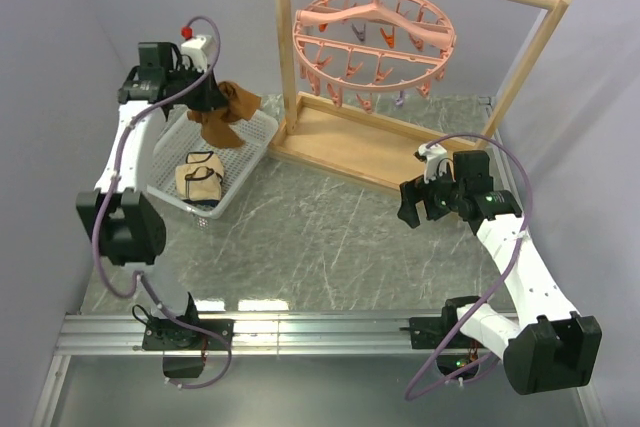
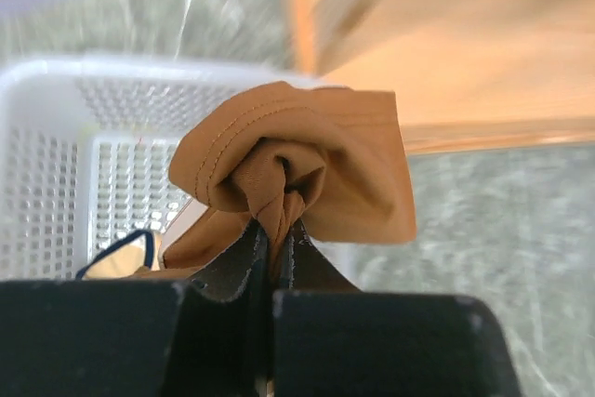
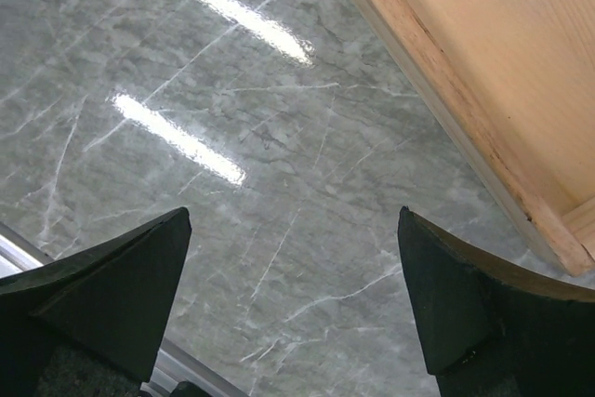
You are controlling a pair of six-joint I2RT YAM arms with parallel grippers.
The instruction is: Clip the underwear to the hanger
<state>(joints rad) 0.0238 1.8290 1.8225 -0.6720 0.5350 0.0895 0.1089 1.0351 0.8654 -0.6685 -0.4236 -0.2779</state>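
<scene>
Left claw (image 2: 274, 234) was clamped shut on a bunched fold of the underwear (image 2: 307, 165), held over the white basket (image 2: 56, 137) below it; a beige garment (image 1: 200, 179) lay inside. Right claw (image 3: 293, 295) gaped wide over open marble, the wooden rack base (image 3: 502, 62) bordering its right. The hanger (image 1: 375, 42) hung well beyond both.

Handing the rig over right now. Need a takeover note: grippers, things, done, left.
Left gripper: shut on the rust-brown soft cloth underwear, bunched over the white perforated plastic basket.
Right gripper: open, empty, over the grey marble table beside the wooden rack base.
Round salmon-pink plastic clip hanger: hanging on the rack, no cloth on it.
Done: grasp. Left: carry to hanger, clip.
</scene>
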